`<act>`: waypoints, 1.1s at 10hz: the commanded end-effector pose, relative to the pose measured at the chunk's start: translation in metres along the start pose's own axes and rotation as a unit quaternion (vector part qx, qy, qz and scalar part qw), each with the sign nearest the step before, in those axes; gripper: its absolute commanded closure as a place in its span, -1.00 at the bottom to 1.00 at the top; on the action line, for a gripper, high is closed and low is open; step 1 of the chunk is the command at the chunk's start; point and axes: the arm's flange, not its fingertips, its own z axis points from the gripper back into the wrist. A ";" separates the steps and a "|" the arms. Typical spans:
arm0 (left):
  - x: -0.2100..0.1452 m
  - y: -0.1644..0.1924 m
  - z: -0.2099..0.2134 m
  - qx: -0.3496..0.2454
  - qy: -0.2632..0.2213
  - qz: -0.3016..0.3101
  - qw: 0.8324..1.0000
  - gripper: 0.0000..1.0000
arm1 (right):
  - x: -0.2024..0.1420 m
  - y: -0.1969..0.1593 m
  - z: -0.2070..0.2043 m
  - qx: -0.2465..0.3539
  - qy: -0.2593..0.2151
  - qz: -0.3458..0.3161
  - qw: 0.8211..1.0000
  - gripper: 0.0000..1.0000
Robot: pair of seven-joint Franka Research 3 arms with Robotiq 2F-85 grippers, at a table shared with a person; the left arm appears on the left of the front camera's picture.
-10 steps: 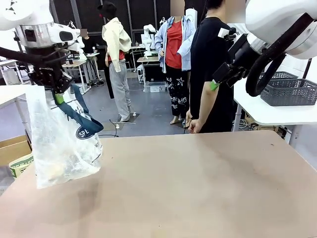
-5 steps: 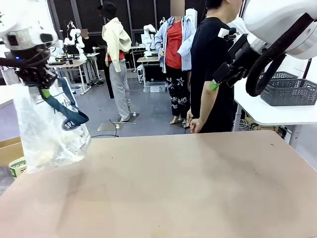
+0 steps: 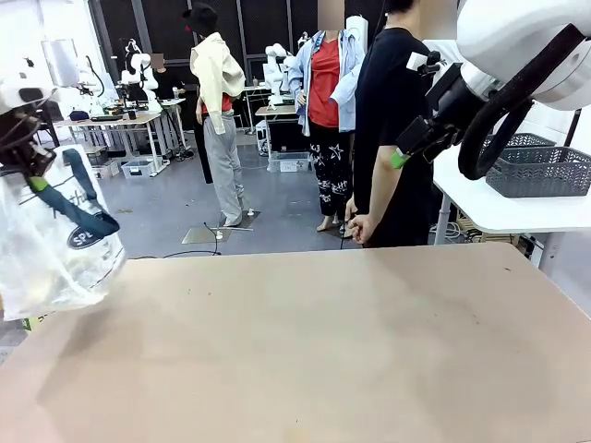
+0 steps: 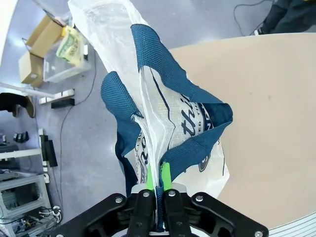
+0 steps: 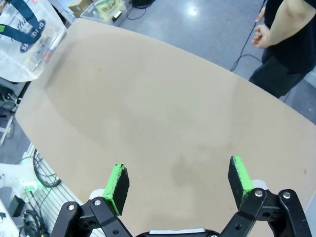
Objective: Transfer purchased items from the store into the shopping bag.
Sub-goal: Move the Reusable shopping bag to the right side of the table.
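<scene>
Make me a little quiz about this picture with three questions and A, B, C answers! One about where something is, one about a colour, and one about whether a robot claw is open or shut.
1. Where is the shopping bag?
A. Hanging at the table's left edge
B. Lying flat in the middle of the table
C. In the person's hand

2. What colour are the bag's strap handles?
A. Red
B. Navy blue
C. Yellow

3. How is the right gripper?
A. Shut on the bag
B. Shut on nothing
C. Open, holding nothing

Answers:
1. A, the front view shows the bag dangling from the left gripper by the left edge of the table.
2. B, the left wrist view shows dark blue woven straps pinched between the green pads.
3. C, the right wrist view shows its green fingers spread wide with bare table between them.
</scene>
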 end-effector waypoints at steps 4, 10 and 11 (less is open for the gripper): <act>-0.025 0.028 -0.025 -0.005 -0.012 0.005 1.000 1.00 | -0.003 0.001 -0.001 -0.005 0.007 0.001 1.000 -1.00; -0.025 0.016 -0.047 0.007 0.005 -0.005 1.000 1.00 | -0.003 0.001 -0.001 -0.005 0.007 0.001 1.000 -1.00; -0.021 0.012 -0.050 0.025 -0.016 -0.014 0.999 1.00 | -0.003 0.001 -0.001 -0.005 0.007 0.001 1.000 -1.00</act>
